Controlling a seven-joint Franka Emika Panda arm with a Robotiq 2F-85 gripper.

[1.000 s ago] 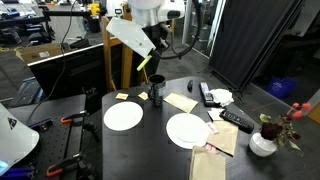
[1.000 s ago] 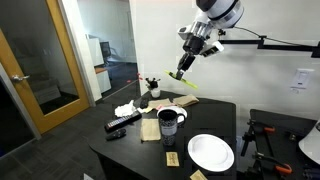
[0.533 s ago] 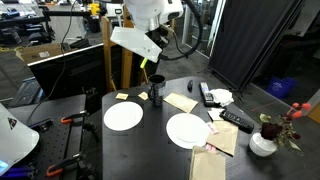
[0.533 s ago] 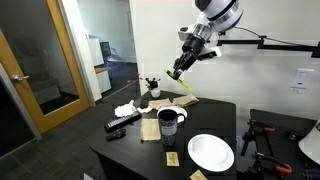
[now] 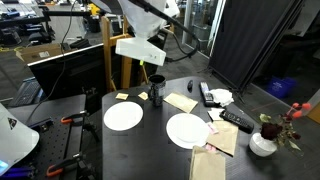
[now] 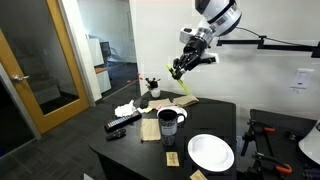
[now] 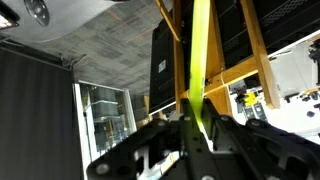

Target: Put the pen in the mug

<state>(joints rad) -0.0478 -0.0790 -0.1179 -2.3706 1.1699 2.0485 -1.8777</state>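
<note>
My gripper point(image 7: 196, 135) is shut on the bright yellow-green pen point(image 7: 199, 55), which sticks straight out from between the fingers in the wrist view. In both exterior views the gripper point(image 6: 183, 64) point(image 5: 151, 63) hangs high in the air, well above the table. The pen point(image 6: 186, 82) points down and away from it. The dark mug point(image 5: 156, 90) stands upright on the black table, roughly under the gripper. It also shows in an exterior view point(image 6: 168, 122), with a side handle.
Two white plates point(image 5: 123, 116) point(image 5: 187, 130) lie on the black table point(image 5: 150, 150). Black remotes point(image 5: 237, 120) point(image 5: 206, 93), brown napkins point(image 5: 180, 101) and a white vase with flowers point(image 5: 263, 142) sit nearby. A wooden frame point(image 5: 115, 60) stands behind.
The wrist has turned and swung, so the white wrist body now lies more level. The gripper keeps hold of the pen and stays high above the mug.
</note>
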